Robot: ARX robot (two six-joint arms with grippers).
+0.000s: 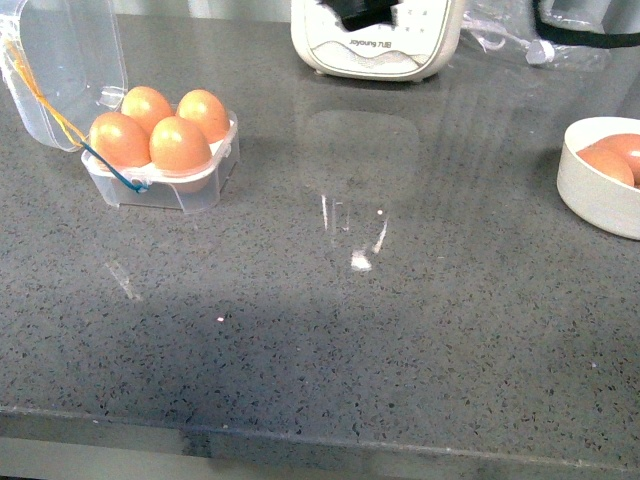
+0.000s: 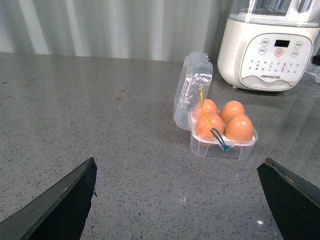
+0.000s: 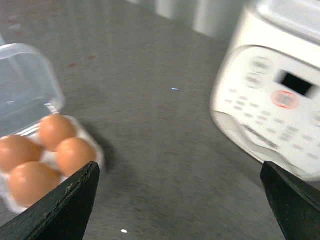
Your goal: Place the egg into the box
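At the far left of the grey speckled countertop (image 1: 300, 330) stands the box (image 1: 160, 188), a clear four-cell egg case with its hinged lid (image 1: 70, 60) thrown back to the left and a yellow and blue band (image 1: 40, 95) trailing across the hinge side. All four cells are filled, so I judge the placing done. What remains is to keep both arms well away from the case. If the lid is to be shut, it should be swung over gently from its outer edge, so that it meets no shell and the light case does not slide. The egg (image 1: 180, 143) sits in the box, but nothing tells it from its three neighbours: each is smooth, orange-brown and glossy, seated upright with the upper half above the white insert, the four crowded close together. The left gripper (image 2: 179, 161) is spread wide and empty, its dark tips near the edges of its wrist view, with the box ahead and well apart from them. The right gripper (image 3: 180, 165) is likewise released and holds nothing, though its view is blurred. Behind centre stands a white Joyoung appliance (image 1: 378, 40). At the far right a round white bowl (image 1: 590, 200) holds more brown eggs (image 1: 605, 162).
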